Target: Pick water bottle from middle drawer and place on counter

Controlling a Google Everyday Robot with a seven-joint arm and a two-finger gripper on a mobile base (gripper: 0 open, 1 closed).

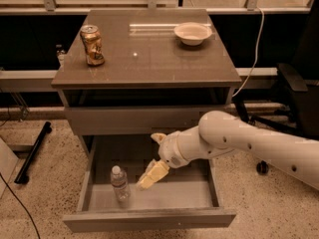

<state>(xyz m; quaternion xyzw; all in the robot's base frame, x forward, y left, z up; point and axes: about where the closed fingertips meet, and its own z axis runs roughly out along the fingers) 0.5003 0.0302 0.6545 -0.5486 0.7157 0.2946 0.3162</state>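
Note:
The water bottle [119, 183] stands upright in the left front part of the open middle drawer [149, 220]. It is clear with a white cap. My gripper [155, 157] is over the drawer's middle, just right of the bottle and a little above it. It is open and empty. Its lower finger [152, 175] points down-left toward the bottle without touching it. The white arm reaches in from the right. The counter [149, 59] is the glossy grey-brown top of the cabinet above.
A dented gold-brown can [92, 45] stands on the counter's left and a white bowl [192, 33] at its back right. A black office chair [294, 98] stands to the right. A black stand leg [32, 153] lies on the floor at left.

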